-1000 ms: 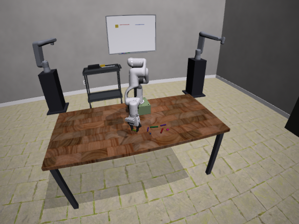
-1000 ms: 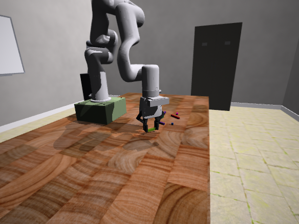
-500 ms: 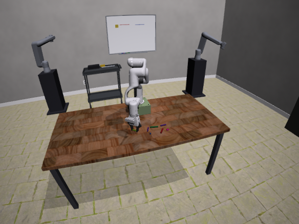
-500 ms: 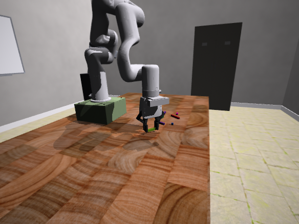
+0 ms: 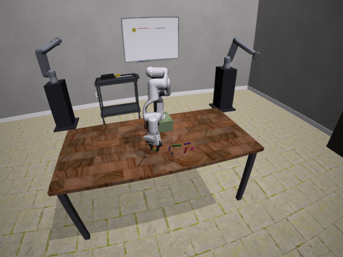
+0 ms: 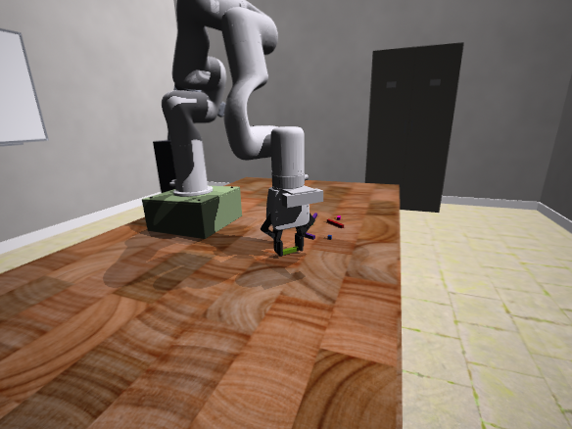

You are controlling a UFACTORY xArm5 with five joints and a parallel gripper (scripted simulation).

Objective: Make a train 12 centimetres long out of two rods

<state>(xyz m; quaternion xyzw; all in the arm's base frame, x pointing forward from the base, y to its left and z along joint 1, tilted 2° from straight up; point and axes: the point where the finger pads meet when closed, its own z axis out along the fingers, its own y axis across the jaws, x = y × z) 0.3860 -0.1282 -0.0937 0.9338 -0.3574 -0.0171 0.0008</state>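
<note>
My gripper (image 5: 154,149) points straight down near the middle of the table and is shut on a lime rod (image 6: 290,250), which lies flat at table level between the fingers (image 6: 289,247). The lime rod also shows in the top view (image 5: 154,149). To the right lie a red rod (image 5: 185,150), a green rod (image 5: 176,145), two purple rods (image 5: 187,144) (image 5: 170,148), a small blue rod (image 5: 172,153) and a magenta rod (image 5: 192,148). In the exterior view the red rod (image 6: 335,223) and the magenta rod (image 6: 338,217) lie beyond the gripper.
The arm's green base block (image 5: 165,122) stands just behind the gripper. The loose rods are scattered apart, none end to end. The table's right edge (image 6: 399,294) runs close to the rods in the exterior view.
</note>
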